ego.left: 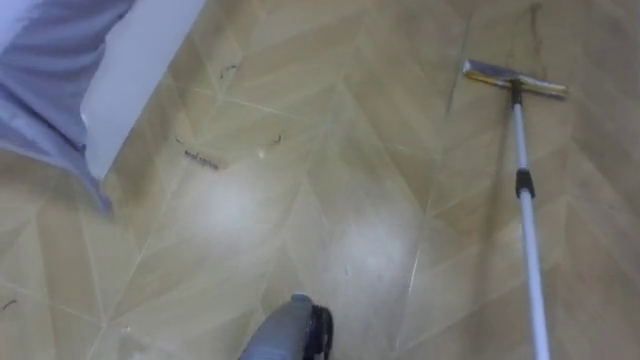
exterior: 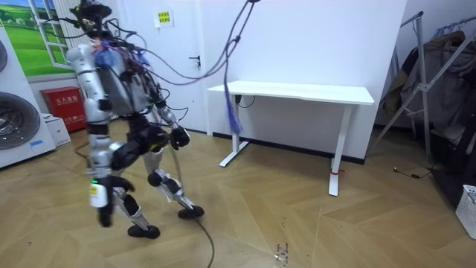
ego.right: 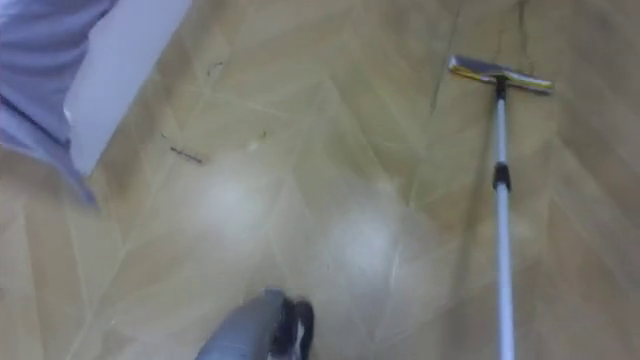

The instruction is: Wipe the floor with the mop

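Mop [ego.left: 524, 180] is seen on the right of the eye views, its flat head [ego.left: 515, 80] laid on the wooden floor [ego.left: 330, 200] well ahead of the robot. Its pale pole is run back from the head toward the lower right edge, with a dark collar partway along it. Dark scribbled marks [ego.left: 200, 158] are seen on the boards to the left of the head and well apart from it, near a white desk [ego.left: 130, 80] whose edge is shown at the upper left.

In the room view the robot is seen standing on the floor with knees bent, turned toward the room view's right, the desk [exterior: 297, 92] beyond it against the wall. The right hand [exterior: 178, 137] is held in front of the hips; whether its fingers are grasping the pole cannot be told. A washing machine [exterior: 15, 123] and a red box [exterior: 63, 100] are placed behind the robot, and a drying rack [exterior: 424, 82] at the far right.
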